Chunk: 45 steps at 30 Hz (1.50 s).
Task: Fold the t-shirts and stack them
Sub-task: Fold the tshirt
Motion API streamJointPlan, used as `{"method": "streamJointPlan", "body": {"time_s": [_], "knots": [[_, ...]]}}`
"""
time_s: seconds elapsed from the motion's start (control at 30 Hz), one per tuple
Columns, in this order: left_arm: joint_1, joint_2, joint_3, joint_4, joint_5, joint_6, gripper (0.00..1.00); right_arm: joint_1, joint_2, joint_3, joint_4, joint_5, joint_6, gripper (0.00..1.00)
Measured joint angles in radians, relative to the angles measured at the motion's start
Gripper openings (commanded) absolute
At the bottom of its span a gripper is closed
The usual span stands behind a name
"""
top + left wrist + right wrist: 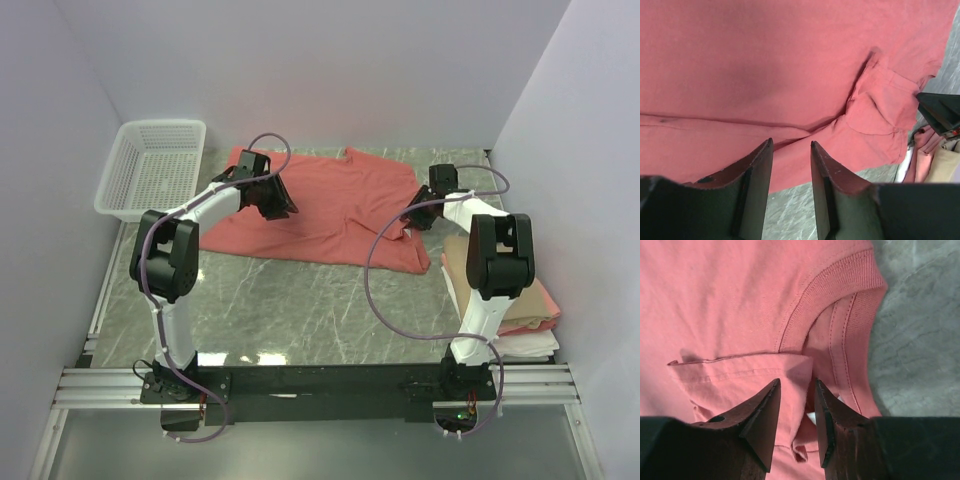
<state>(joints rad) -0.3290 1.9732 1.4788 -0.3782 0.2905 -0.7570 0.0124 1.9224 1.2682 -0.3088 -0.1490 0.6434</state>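
The large salmon-red t-shirt [335,195] lies spread across the far half of the table, its right side bunched and folded over. My left gripper [285,205] hovers over the shirt's left part, near its front hem. In the left wrist view this gripper [791,145] stands open, with only cloth [765,65] and table showing in the gap. My right gripper [415,218] is over the shirt's right end. Seen from its wrist, the right gripper [796,384] is open just above a folded-over hem beside the ribbed collar [840,285]. A stack of folded t-shirts [530,300], tan over pink over white, sits at the near right.
A white mesh basket [155,170] stands at the far left by the wall. Grey marble tabletop [320,310] stretches between the shirt and the arm bases. White walls close in the left, back and right sides.
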Motion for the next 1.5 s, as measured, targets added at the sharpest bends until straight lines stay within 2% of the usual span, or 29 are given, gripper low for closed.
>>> {"method": "streamJointPlan", "body": {"time_s": [0.13,0.23,0.27,0.3,0.47,0.7,0.9,1.13,1.3,1.5], "knots": [[-0.002,0.003,0.01,0.001,0.001,-0.001,0.41,0.0,0.015,-0.001,0.009,-0.011,0.012,0.36],[-0.002,0.003,0.014,0.006,0.002,-0.007,0.4,0.0,0.016,0.0,0.021,-0.014,0.017,0.22],[-0.002,0.003,0.014,0.008,0.002,-0.008,0.4,0.0,0.017,0.0,0.023,-0.015,0.019,0.13],[-0.002,0.003,0.014,0.008,0.002,-0.008,0.41,0.0,0.021,0.003,0.024,-0.016,0.017,0.09],[-0.005,0.003,0.014,0.008,0.002,-0.015,0.4,0.0,0.053,0.036,0.033,-0.027,0.0,0.0],[-0.009,0.003,0.013,0.008,0.002,-0.015,0.4,0.011,0.055,0.048,0.106,-0.058,-0.066,0.0],[-0.009,-0.001,-0.007,0.014,0.002,-0.014,0.4,0.067,-0.001,0.024,0.188,-0.053,-0.16,0.0],[-0.009,-0.002,-0.015,0.014,0.001,-0.014,0.4,0.16,-0.081,-0.003,0.259,0.023,-0.248,0.0],[-0.009,-0.008,-0.016,0.011,0.0,-0.011,0.4,0.156,-0.092,-0.056,0.3,0.089,-0.249,0.0],[-0.009,-0.015,-0.022,0.007,0.0,-0.01,0.4,0.14,-0.067,-0.029,0.235,0.166,-0.217,0.02]]}}
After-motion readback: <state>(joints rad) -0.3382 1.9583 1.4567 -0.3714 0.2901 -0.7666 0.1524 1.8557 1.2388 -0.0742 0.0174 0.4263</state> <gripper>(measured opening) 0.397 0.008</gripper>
